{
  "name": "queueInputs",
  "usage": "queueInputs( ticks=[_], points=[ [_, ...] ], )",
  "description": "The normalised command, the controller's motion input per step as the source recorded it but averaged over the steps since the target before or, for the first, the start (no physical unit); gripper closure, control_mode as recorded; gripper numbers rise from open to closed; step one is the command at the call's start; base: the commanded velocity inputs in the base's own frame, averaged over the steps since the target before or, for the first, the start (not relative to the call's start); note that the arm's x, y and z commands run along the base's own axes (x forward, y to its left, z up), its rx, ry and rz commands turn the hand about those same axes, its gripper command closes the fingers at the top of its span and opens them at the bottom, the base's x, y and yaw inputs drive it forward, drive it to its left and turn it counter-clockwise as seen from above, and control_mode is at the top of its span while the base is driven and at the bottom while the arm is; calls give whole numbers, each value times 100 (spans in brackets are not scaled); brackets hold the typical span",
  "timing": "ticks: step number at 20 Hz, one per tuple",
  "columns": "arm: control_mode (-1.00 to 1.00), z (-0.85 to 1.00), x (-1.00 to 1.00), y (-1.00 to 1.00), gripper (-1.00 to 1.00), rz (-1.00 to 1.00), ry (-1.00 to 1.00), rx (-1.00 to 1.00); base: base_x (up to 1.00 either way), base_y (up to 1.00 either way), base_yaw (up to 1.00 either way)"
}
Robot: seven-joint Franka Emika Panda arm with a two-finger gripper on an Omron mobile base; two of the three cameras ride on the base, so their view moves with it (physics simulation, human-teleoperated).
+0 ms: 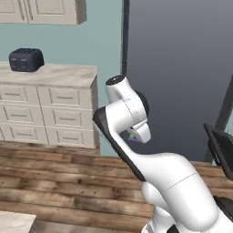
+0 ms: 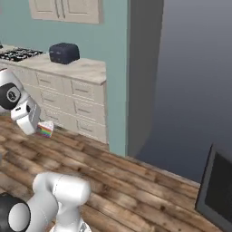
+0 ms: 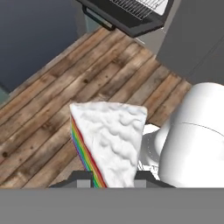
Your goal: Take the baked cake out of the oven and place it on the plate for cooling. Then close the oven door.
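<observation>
A wedge of cake point(image 3: 109, 140), white frosting on top and rainbow layers on its side, sits between my fingertips point(image 3: 85, 178) in the hand view. My gripper point(image 2: 40, 127) is shut on the cake point(image 2: 45, 129) and holds it in the air over the wooden floor, right of the cabinets in the left base view. In the left base view my own arm hides most of the gripper point(image 1: 134, 136). The black oven door point(image 3: 127, 19) hangs open, with a silver wire rack point(image 3: 140, 6) above it. Its dark edge also shows as the oven door point(image 2: 215, 190) and the oven door point(image 1: 222, 148). The plate is out of view.
A tall dark grey panel point(image 1: 182, 68) stands beside a teal wall. Cream drawer cabinets point(image 1: 50, 113) carry a dark blue toaster point(image 1: 26, 59), the same toaster point(image 2: 64, 53) sitting beside a stove top point(image 2: 18, 54). A pale counter corner point(image 1: 16, 223) is at lower left.
</observation>
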Motion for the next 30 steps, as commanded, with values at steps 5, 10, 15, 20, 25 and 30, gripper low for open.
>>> queueInputs(
  ticks=[5, 10, 15, 20, 25, 30],
  points=[
    [100, 0, 0, 0, 100, 0, 0, 0, -60, 0, 67],
    [100, 0, 0, 0, 100, 0, 0, 0, -52, 18, 66],
    [100, 0, 0, 0, 100, 0, 0, 0, -43, 46, 61],
    [100, 0, 0, 0, 100, 0, 0, 0, -27, 70, 52],
    [100, 0, 0, 0, 100, 0, 0, 0, -8, 84, 43],
    [100, 0, 0, 0, 100, 0, 0, 0, -1, 97, 39]
  ],
)
